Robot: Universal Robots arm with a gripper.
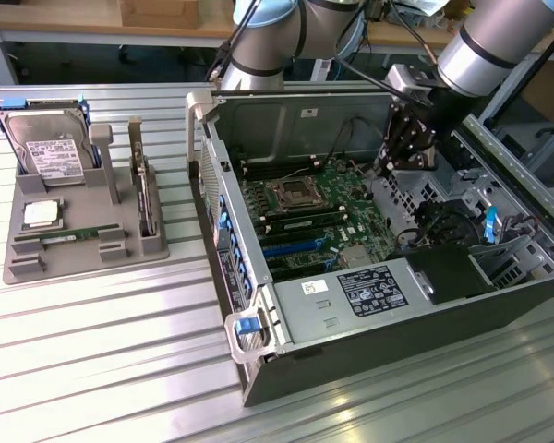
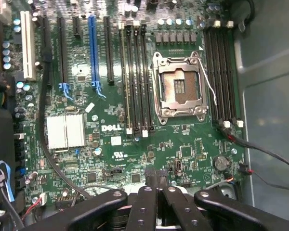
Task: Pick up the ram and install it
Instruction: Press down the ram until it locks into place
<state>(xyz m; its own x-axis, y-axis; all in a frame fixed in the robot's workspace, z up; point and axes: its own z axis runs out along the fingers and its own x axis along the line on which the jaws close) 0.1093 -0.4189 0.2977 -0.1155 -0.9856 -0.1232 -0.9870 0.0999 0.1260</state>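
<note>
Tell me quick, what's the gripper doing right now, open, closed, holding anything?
Gripper: closed, fingers together with nothing between them, hovering above the green motherboard inside the open computer case. The thin green ram stick lies in the grey parts tray.

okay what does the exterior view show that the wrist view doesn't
Only the exterior view: the grey tray on the slatted table, holding the ram, a hard drive and a square silver chip, plus the outside of the open computer case and the robot arm.

Only the wrist view: a close look at the heatsink, the blue expansion slot and the coin battery.

Both: the motherboard with its empty CPU socket, the memory slots, and the gripper, shut and holding nothing, above the board.
</note>
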